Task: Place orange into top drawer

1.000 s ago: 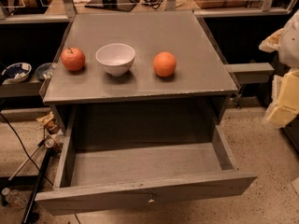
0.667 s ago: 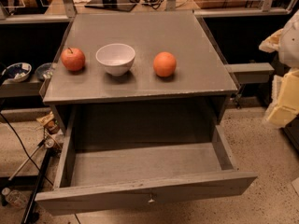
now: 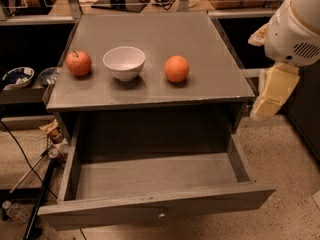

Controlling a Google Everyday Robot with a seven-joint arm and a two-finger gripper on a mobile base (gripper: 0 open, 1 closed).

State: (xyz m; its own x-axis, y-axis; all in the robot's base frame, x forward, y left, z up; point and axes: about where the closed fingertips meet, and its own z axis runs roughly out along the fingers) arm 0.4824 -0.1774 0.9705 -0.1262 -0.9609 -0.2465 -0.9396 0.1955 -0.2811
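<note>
Cream-coloured gripper (image 3: pixel 270 96) hangs beside the grey wooden table (image 3: pixel 200 39), seemingly empty; how open it is, I cannot tell. A glancing approach could roll the small round orange fruit (image 3: pixel 177 68) toward the white bowl (image 3: pixel 124 62).

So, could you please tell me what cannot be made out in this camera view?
- The hand, right of the cabinet and apart from the orange: its arm is cut off by the right edge.
- The top drawer, open: the nearest strip of its floor hides behind its front panel, and the back lies in shadow.
- The clutter on the left shelf: too dark to name.
</note>
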